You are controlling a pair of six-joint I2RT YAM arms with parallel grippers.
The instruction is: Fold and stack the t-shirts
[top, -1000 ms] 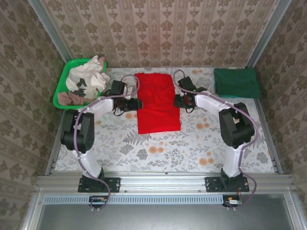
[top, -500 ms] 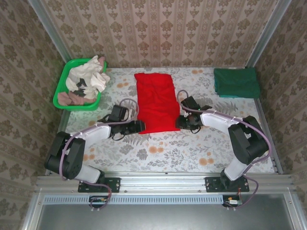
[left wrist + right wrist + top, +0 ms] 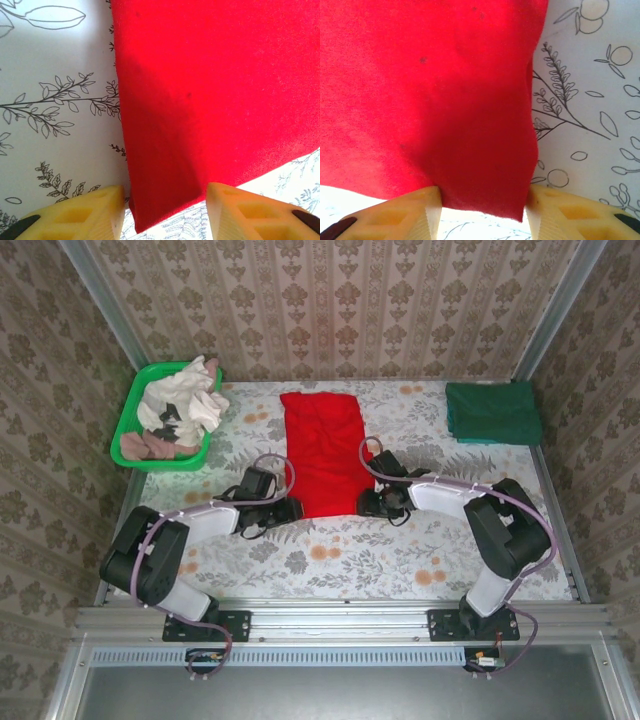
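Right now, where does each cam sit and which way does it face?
Top external: fixed above and behind the bases, looking down on the table; left arm and right arm show whole, reaching to the red t-shirt.
Left wrist: on the left arm, looking along the left end effector at the shirt's near left corner; two yellow fingers apart at the bottom.
Right wrist: same for the right end effector, at the near right corner; fingers apart.
Shared: all three see the red t-shirt and the table.
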